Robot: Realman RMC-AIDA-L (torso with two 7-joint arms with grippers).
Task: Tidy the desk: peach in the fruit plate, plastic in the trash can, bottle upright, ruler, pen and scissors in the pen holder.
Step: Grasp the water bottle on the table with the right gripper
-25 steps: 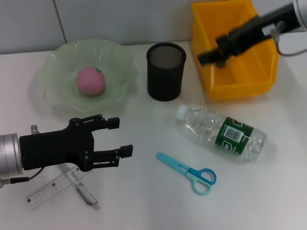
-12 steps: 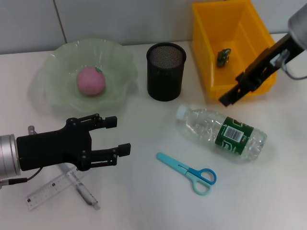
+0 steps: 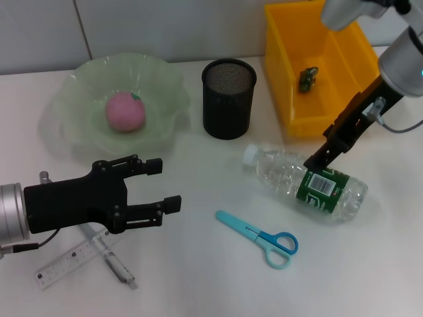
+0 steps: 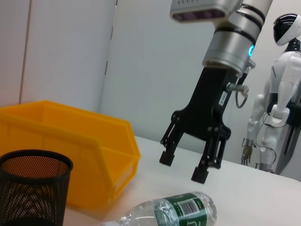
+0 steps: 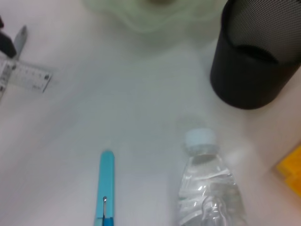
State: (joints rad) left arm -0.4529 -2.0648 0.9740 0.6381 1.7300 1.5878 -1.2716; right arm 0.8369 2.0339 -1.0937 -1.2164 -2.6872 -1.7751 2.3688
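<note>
The right gripper (image 3: 316, 158) is hanging just above the bottle (image 3: 305, 183), fingers spread apart and gripping nothing, beside the green label. The bottle is lying on its side on the desk (image 3: 198, 277), cap pointing toward the pen holder (image 3: 228, 98). Behind the arm, the plastic (image 3: 307, 78) is sitting inside the trash can (image 3: 320, 66). The scissors (image 3: 259, 238) are lying in front of the bottle. The left gripper (image 3: 168, 186) is hovering with fingers apart and empty, over the ruler (image 3: 66, 264) and pen (image 3: 115, 263), which are lying crossed. The peach (image 3: 125, 111) is resting in the fruit plate (image 3: 165, 79).
</note>
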